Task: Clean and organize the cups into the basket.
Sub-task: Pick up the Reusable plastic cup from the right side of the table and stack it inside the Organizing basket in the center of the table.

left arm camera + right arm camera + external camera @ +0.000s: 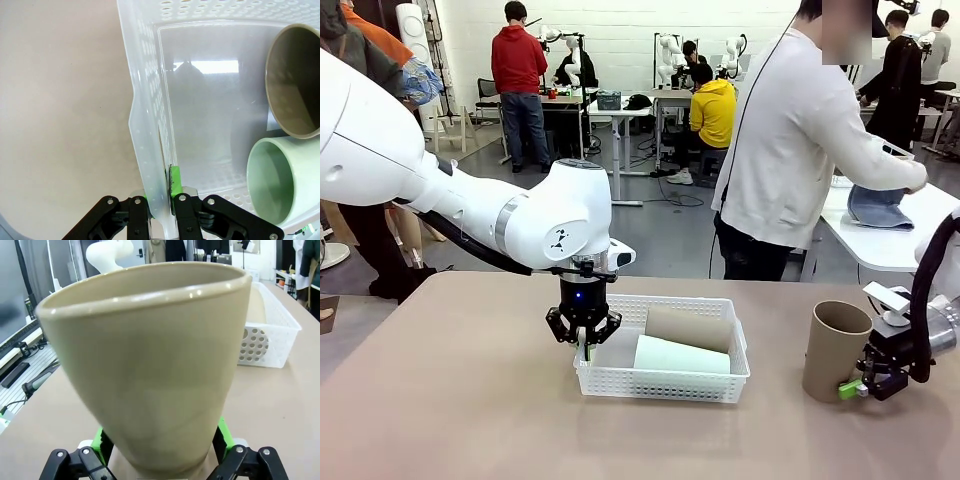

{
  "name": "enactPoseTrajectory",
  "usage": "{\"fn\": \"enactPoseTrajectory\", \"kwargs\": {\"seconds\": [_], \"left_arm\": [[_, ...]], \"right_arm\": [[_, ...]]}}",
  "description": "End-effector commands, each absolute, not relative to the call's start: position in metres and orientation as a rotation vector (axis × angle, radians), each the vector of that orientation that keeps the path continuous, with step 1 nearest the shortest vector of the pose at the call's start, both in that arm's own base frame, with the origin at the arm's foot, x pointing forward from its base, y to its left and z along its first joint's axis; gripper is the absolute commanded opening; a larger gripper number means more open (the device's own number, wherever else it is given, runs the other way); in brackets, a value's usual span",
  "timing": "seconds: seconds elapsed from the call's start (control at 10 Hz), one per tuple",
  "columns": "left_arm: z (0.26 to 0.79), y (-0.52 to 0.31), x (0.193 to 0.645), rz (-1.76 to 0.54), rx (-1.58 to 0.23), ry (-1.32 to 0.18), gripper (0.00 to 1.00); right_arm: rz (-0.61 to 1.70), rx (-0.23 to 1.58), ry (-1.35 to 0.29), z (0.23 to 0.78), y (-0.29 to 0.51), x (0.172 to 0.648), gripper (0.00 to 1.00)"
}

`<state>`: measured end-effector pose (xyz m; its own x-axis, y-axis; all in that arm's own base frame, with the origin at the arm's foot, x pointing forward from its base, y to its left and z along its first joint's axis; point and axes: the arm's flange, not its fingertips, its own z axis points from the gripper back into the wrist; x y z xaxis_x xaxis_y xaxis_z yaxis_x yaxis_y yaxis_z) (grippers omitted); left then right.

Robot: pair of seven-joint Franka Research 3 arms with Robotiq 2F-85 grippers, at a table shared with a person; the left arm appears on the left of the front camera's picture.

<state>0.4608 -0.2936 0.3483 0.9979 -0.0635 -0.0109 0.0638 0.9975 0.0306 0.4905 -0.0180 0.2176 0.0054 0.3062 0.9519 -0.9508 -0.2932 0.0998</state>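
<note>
Standing upright, tan cup [834, 352] sits between right jaws.

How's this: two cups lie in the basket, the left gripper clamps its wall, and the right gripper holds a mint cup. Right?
Not quite: the right gripper is open around a tan cup, not yet holding it, as the right wrist view shows. The mint cup lies in the basket. The rest stands.

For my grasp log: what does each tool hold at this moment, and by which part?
The left tool pinches the basket by the rim of one end wall. The right tool holds nothing yet: it is open around the upright tan cup near its base.
</note>
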Motion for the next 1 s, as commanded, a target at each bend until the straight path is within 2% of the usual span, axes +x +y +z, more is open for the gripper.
{"fn": "enactPoseTrajectory", "kwargs": {"seconds": [0.0, 0.2, 0.3, 0.4, 0.5, 0.7, 0.9], "left_arm": [[0.348, -0.294, 0.459, -0.069, 0.033, 0.012, 0.0], [0.348, -0.294, 0.459, -0.069, 0.033, 0.012, 0.0], [0.348, -0.294, 0.459, -0.069, 0.033, 0.012, 0.0], [0.348, -0.294, 0.459, -0.069, 0.033, 0.012, 0.0], [0.348, -0.294, 0.459, -0.069, 0.033, 0.012, 0.0], [0.348, -0.294, 0.459, -0.069, 0.033, 0.012, 0.0], [0.348, -0.294, 0.459, -0.069, 0.033, 0.012, 0.0]], "right_arm": [[1.506, 1.202, -0.78, 0.216, -0.006, 0.494, 1.0], [1.521, 1.219, -0.769, 0.215, -0.002, 0.492, 1.0], [1.52, 1.236, -0.769, 0.215, -0.004, 0.491, 0.61], [1.515, 1.238, -0.771, 0.215, -0.004, 0.493, 0.41], [1.512, 1.238, -0.778, 0.215, -0.005, 0.493, 0.03], [1.489, 1.212, -0.821, 0.223, -0.011, 0.491, 0.0], [1.317, 1.065, -0.961, 0.295, -0.023, 0.484, 0.0]]}}
